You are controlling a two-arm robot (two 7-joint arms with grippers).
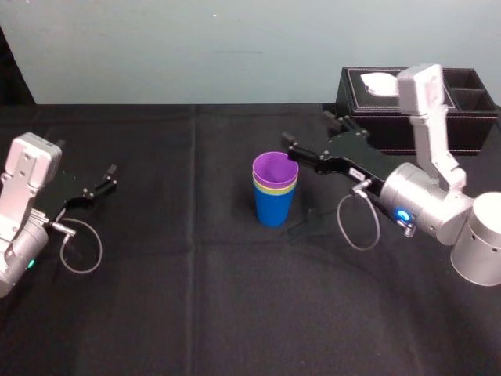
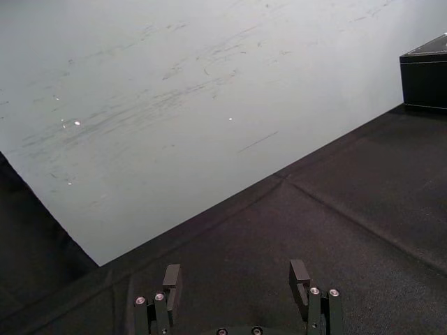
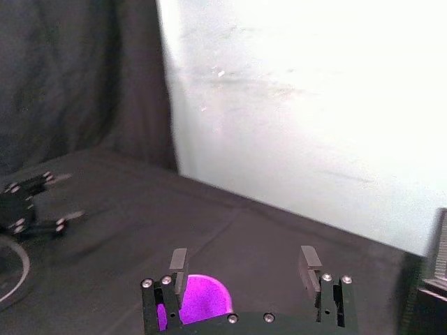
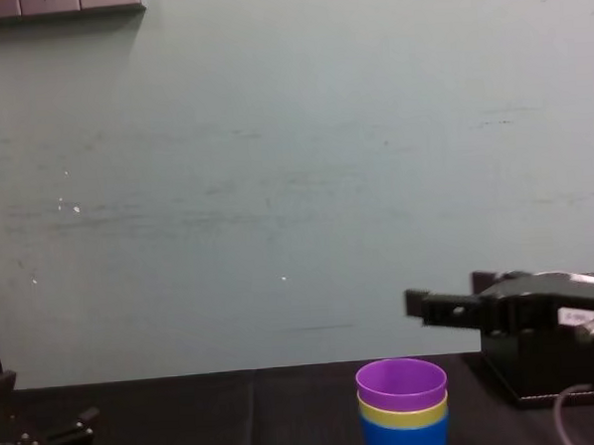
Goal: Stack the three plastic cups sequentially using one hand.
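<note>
- Stacked upright mid-table (image 1: 196,298): blue cup (image 1: 274,210) lowest, yellow-green cup (image 1: 274,189) nested in it, purple cup (image 1: 275,170) on top.
- Right gripper (image 1: 307,128) just right of the stack, above rim height, jaws wide apart, holding nothing.
- Left gripper (image 1: 86,157) parked far left, jaws apart, empty.
- Black box (image 1: 470,110) at far right.
</note>
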